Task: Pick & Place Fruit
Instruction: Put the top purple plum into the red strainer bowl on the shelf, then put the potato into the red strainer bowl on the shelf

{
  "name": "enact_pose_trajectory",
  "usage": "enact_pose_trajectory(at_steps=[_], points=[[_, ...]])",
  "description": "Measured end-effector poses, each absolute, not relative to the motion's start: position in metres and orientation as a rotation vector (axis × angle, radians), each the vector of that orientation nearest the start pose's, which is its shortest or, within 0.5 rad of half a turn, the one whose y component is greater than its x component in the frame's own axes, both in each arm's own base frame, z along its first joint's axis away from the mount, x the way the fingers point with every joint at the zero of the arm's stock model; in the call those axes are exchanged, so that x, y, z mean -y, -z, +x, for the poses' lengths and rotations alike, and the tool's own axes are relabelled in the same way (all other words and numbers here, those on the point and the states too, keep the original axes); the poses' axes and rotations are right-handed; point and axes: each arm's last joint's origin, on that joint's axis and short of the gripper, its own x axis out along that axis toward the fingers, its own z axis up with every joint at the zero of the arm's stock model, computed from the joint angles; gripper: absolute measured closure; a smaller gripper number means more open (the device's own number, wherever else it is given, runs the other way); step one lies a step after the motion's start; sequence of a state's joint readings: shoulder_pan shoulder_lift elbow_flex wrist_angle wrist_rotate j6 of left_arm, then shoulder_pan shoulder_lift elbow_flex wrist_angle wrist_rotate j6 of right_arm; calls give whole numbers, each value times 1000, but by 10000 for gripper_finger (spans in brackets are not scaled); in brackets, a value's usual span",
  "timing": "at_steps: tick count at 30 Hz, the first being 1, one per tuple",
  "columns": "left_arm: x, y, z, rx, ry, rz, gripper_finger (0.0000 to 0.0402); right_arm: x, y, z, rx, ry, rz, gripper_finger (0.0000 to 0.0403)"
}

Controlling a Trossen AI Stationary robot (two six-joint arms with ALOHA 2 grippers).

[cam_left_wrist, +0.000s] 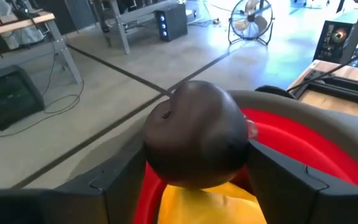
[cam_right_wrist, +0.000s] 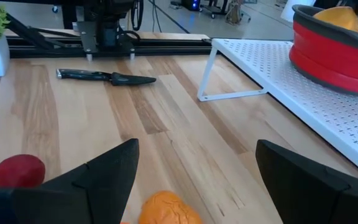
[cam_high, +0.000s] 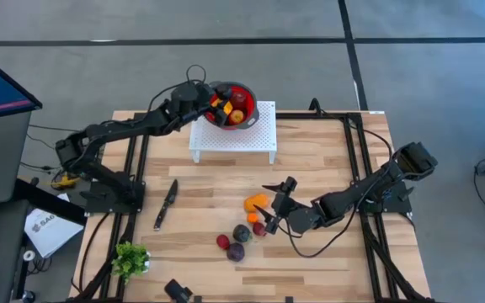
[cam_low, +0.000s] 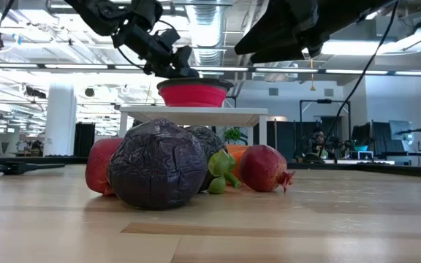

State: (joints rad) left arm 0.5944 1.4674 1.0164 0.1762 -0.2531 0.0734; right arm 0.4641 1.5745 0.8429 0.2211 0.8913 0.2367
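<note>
While the table (cam_high: 310,168) carries a white rack (cam_high: 255,139), the red bowl (cam_high: 241,116) on that rack already has several fruits inside. Over the bowl's rim, the left gripper (cam_high: 207,99) pinches a dark maroon fruit (cam_left_wrist: 194,134) between its fingers. Near the table's front, the right gripper (cam_high: 272,206) hangs spread wide and empty above the loose fruits (cam_high: 244,229), just beside an orange one (cam_right_wrist: 168,209).

In the low view, the large purple fruit (cam_low: 157,164) hides most of the fruit behind it; a red one (cam_low: 99,165) shows only at its 9 o'clock. The left wrist view's dark fruit (cam_left_wrist: 194,134) covers part of the bowl's (cam_left_wrist: 303,146) contents.
</note>
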Motion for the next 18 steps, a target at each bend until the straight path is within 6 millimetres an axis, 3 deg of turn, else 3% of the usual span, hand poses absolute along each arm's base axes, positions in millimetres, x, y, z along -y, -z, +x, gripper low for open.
enact_pose_trajectory(at_steps=[11, 18], points=[[-196, -285, 271, -303, -841, 17, 70, -122, -206, 295, -347, 461, -92, 85], [-193, -291, 270, -275, -839, 24, 63, -122, -206, 295, -347, 461, -92, 85]])
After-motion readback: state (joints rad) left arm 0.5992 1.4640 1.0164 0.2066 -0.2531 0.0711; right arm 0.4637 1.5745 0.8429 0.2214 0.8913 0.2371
